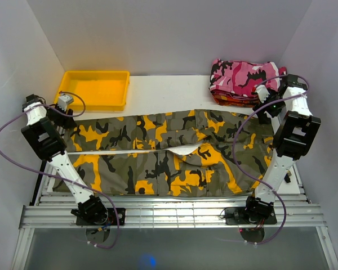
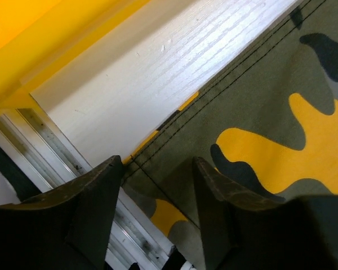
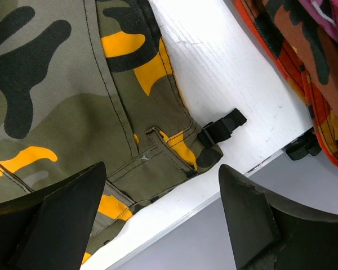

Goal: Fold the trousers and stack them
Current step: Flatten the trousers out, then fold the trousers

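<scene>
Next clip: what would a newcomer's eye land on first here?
The trousers, camouflage with loud yellow-orange patches, lie spread flat across the middle of the table, waist to the right. Behind them sit a bright yellow tray at far left and a folded pink camouflage garment at far right. Both grippers hang open over the trousers' ends: the left gripper at the hem, the right gripper at the waist corner.

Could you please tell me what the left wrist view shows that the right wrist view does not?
Only the left wrist view shows the yellow tray and a metal rail. Only the right wrist view shows a black buckle strap and the orange-red garment. Both show the camouflage trousers lying on the white table.
</scene>
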Action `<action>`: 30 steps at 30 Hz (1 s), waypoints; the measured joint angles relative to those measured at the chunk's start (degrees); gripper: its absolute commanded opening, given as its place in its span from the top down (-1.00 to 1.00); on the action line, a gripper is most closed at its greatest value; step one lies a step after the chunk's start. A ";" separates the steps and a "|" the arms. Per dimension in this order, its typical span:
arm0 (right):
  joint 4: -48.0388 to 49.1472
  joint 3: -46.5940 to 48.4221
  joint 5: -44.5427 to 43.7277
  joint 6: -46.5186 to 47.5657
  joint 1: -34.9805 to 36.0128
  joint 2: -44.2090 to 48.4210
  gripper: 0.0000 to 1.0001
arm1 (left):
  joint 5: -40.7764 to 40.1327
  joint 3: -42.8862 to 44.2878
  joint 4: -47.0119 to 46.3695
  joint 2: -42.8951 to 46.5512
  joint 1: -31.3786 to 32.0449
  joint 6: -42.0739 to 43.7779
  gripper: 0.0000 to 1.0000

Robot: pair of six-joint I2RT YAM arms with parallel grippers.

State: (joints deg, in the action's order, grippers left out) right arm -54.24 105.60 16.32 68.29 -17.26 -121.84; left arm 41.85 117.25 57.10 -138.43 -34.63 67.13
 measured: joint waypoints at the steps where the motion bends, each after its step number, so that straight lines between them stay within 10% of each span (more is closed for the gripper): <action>1: 0.00 0.00 0.04 0.11 -0.02 0.00 -0.73 | -0.66 -0.02 -0.09 0.00 0.20 0.57 0.02; 11: 0.04 3.63 0.59 0.96 -0.04 -1.95 -0.70 | -2.43 -3.37 -3.04 1.46 1.11 4.24 0.87; 24: 0.33 9.27 3.80 1.64 0.42 -13.38 -0.72 | -2.95 -7.91 -6.93 3.98 1.27 4.61 1.00; 27: 0.52 9.49 3.72 1.77 0.46 -13.57 -0.59 | -3.06 -9.05 -7.63 4.63 1.38 4.59 1.00; 30: -0.72 10.64 3.80 1.79 0.52 -14.34 0.12 | -3.04 -9.99 -8.11 5.14 1.38 4.46 1.00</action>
State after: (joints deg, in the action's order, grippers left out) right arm -54.96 116.25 20.12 70.08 -16.73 -136.18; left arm 38.81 107.26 48.99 -133.29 -33.26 71.59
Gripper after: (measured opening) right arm 0.628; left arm 0.219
